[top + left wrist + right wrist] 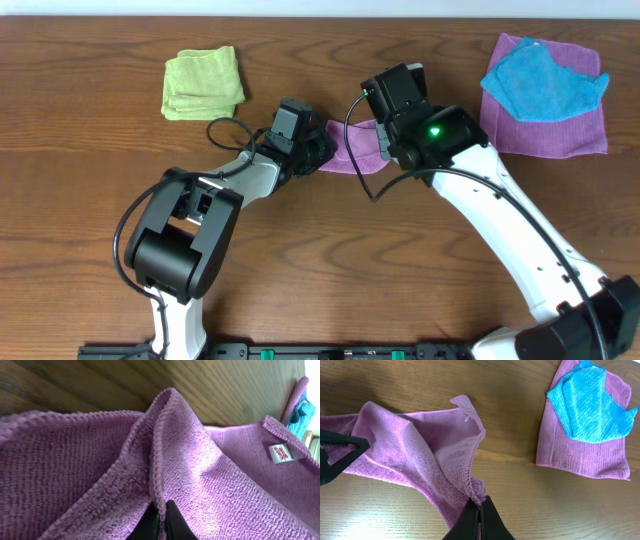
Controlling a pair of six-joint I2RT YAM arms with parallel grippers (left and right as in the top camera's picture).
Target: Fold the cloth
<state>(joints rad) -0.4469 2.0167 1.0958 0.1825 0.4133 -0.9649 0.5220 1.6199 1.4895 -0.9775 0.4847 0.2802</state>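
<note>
Over the middle of the table [60, 200], the cloth [352, 150] is strung between the two arms, all bunched up and partly lifted by the look of it. Left gripper [160, 512] has its fingers pressed together on a hemmed edge, pinching up a ridge of fabric. Right gripper [480, 509] is doing the same on another bit of hem, clamped tight on the cloth too. So the cloth's long axis runs gripper to gripper, left arm on its left end, right arm on its right end, neither one closer. My guess is the next bit depends on both carrying their pinches the same way so the edge lands square on the rest. Off to the side are the green cloth [203, 85] and the blue cloth [545, 78] lying on a second mauve cloth [575, 135], well apart from the action.
</note>
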